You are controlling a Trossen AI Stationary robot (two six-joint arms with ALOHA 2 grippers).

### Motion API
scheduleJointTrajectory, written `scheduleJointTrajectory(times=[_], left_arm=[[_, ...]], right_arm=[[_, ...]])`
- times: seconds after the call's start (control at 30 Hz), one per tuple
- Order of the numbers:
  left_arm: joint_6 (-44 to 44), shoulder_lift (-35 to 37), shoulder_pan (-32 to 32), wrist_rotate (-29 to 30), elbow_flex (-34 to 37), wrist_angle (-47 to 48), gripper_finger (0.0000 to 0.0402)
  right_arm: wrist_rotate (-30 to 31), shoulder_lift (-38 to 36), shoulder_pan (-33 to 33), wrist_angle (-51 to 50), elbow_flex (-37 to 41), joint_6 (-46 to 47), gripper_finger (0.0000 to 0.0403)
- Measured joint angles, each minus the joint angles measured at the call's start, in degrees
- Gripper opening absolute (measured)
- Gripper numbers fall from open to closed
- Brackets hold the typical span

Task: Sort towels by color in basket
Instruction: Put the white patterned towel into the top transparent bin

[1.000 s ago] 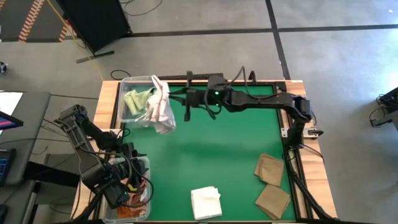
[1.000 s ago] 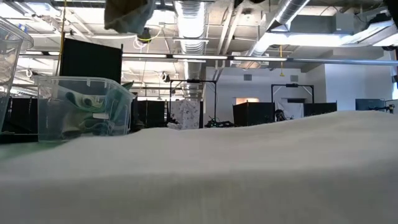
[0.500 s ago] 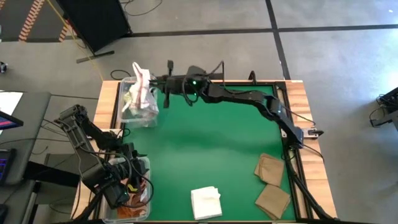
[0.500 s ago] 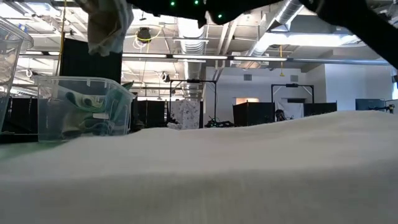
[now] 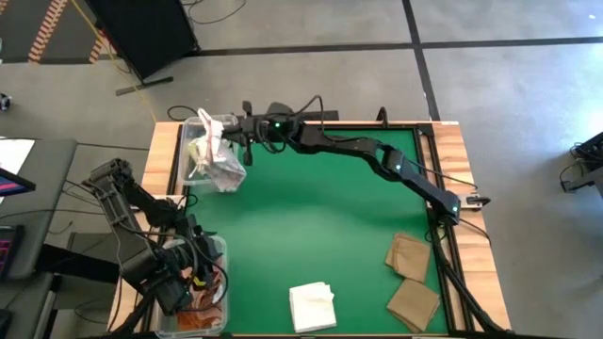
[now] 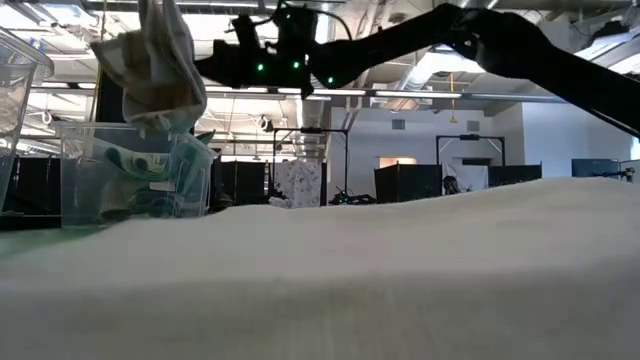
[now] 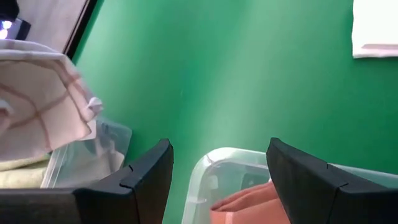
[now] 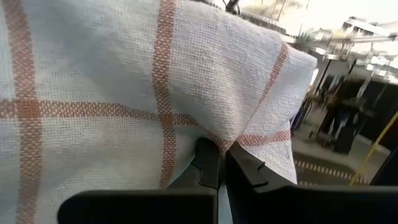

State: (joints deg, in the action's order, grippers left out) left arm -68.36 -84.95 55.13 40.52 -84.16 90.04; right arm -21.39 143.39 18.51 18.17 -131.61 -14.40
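Observation:
A white towel with rust-orange checks (image 5: 220, 155) hangs over the clear bin (image 5: 191, 174) at the table's far left, with my right gripper (image 5: 229, 124) shut on it. Pale green towels (image 6: 130, 165) lie in that bin. My left gripper (image 7: 219, 146) stands open above a second clear bin (image 5: 215, 247) at the near left, which holds red and orange towels (image 7: 249, 200). A folded white towel (image 5: 312, 306) and two tan towels (image 5: 407, 256) lie flat on the green mat. My right gripper pinches a gathered fold of the checked towel (image 8: 214, 134) between its two fingers. The fingers lie about level and come from the table's right. The towel hangs slack below them, lifted clear, with its lower end (image 6: 160, 118) at the height of the bin's rim.
The green mat (image 5: 320, 217) lies bare between the bins and the towels at the near edge. A wooden frame (image 5: 448, 132) borders the table. Black partitions and a workshop room stand behind the far edge.
My right gripper has swung toward the table's left edge and come down, carrying the checked towel from beside the far-left bin to above it. The towel now hangs with its lower end at the bin's rim.

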Motion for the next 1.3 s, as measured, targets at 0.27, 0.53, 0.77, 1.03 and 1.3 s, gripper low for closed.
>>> scheduleJointTrajectory(times=[0.27,0.53,0.77,1.03,1.3], left_arm=[[0.42,0.0,-0.05,-0.23,0.0,-0.03,0.0248],[0.58,0.0,-0.31,0.24,0.0,-0.03,0.0248],[1.94,0.0,-1.46,3.49,0.0,-0.03,0.0248],[7.11,0.0,-4.51,7.29,0.0,-0.03,0.0248],[13.98,1.54,-10.02,10.27,0.04,0.04,0.0233]], right_arm=[[0.07,0.44,0.43,-5.5,0.06,1.04,0.0053],[0.13,0.37,0.4,-12.23,0.06,0.62,0.0158],[0.35,0.06,0.4,-15.74,0.06,0.47,0.0247],[3.62,-3.91,0.22,-21.49,0.08,-2.36,0.0247],[10.8,-12.24,-0.02,-38.65,0.08,-9.17,0.0234]])
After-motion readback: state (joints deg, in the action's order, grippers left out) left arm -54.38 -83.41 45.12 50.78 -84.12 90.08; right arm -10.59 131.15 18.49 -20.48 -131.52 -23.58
